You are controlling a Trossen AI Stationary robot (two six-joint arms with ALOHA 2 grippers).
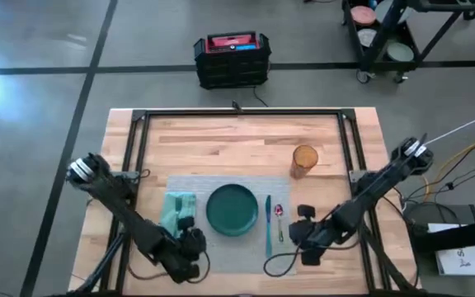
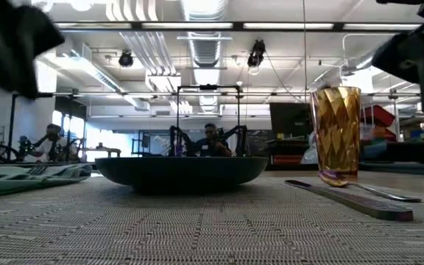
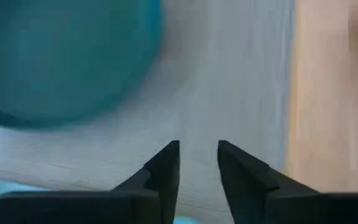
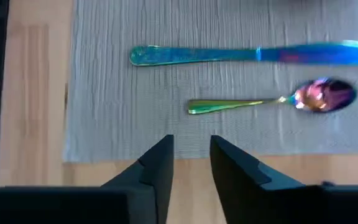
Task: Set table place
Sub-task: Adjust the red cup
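**On the placemat: setting looks nearly done, both arms low at the near edge**

On the table (image 1: 221, 132) the grey placemat (image 1: 221, 243) already carries the dark green plate (image 1: 232, 209) in its middle, with the teal napkin (image 1: 176, 209) just beside it on the left arm's side. On the other side lie the blue knife (image 1: 267, 224) and the small spoon (image 1: 279, 219). The amber glass (image 1: 304, 161) stands just off the mat's far corner.

What could go wrong: the right gripper (image 4: 190, 146) hangs low over the mat's edge just beside the spoon, so a careless swing could knock the spoon or knife askew. The right arm's black cable (image 1: 280, 262) also hangs in a loop above the mat near the knife's handle end and could drag cutlery if that arm dips lower. On the left, the left gripper (image 3: 197, 152) sits close to the plate and napkin, so a sideways move might bunch the cloth or nudge the plate.

Tools: both grippers have their fingers slightly apart, a narrow gap, nothing between them. Whether the tips touch the mat I honestly can't tell from the wrist views; probably hovering. I'd guess there's a fork on the napkin, going by the low view, but it's too small to be sure.
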